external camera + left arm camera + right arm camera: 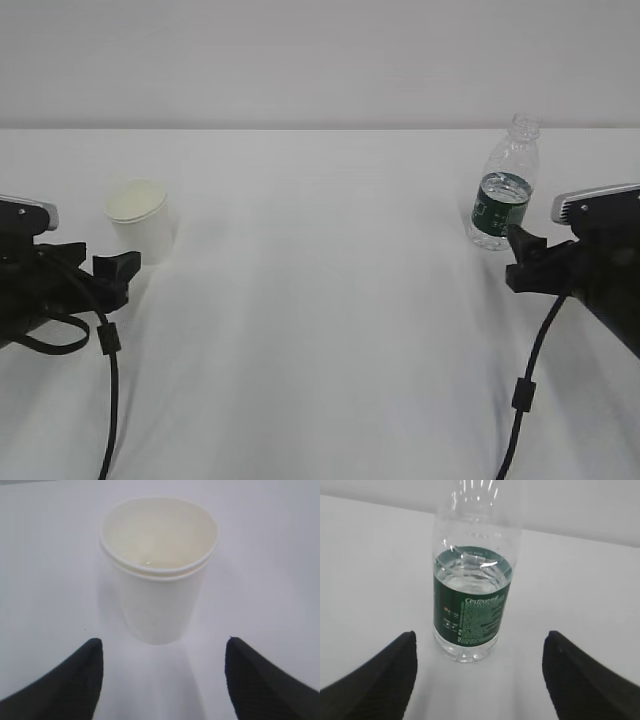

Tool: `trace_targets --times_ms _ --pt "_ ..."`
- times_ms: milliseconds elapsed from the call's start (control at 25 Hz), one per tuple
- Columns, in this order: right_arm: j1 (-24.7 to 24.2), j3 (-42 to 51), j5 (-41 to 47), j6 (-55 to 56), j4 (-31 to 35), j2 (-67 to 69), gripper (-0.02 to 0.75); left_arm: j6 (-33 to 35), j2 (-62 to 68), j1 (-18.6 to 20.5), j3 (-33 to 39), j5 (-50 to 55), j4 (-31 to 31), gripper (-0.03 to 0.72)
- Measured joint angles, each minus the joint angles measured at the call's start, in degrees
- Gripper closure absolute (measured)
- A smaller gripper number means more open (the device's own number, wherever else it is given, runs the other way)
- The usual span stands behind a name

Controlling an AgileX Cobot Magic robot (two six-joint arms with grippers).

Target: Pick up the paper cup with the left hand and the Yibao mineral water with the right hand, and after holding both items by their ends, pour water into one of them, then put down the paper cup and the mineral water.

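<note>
The white paper cup (141,220) stands upright on the white table at the left; in the left wrist view the cup (158,580) is just ahead of the fingers and shows a little water at its bottom. My left gripper (118,270) (162,652) is open and empty, just short of the cup. The Yibao mineral water (505,188), a clear uncapped bottle with a dark green label, stands upright at the right, partly filled; in the right wrist view it (474,585) is centred ahead. My right gripper (522,258) (479,647) is open and empty just before it.
The white table (320,330) spreads between the two arms. A pale wall (320,60) runs behind the table's far edge. Black cables (108,380) hang from both wrists toward the front edge.
</note>
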Motion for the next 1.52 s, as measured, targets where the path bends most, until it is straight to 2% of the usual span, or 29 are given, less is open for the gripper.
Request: trace_targets --times_ms 240,680,1080,1520 --pt "0.00 4.48 3.08 0.00 -0.37 -10.42 0.146 0.00 -9.22 0.00 2.39 4.41 0.00 0.156" --pt "0.00 5.21 22.55 -2.77 -0.84 -34.13 0.146 0.00 -31.93 0.00 2.87 21.06 0.00 0.158" --pt "0.00 5.55 48.60 -6.62 -0.63 -60.38 0.146 0.04 -51.93 0.00 3.01 38.82 2.35 0.158" --pt "0.00 3.65 76.56 -8.86 -2.16 -81.61 0.146 0.13 -77.19 0.00 3.18 65.41 0.18 0.158"
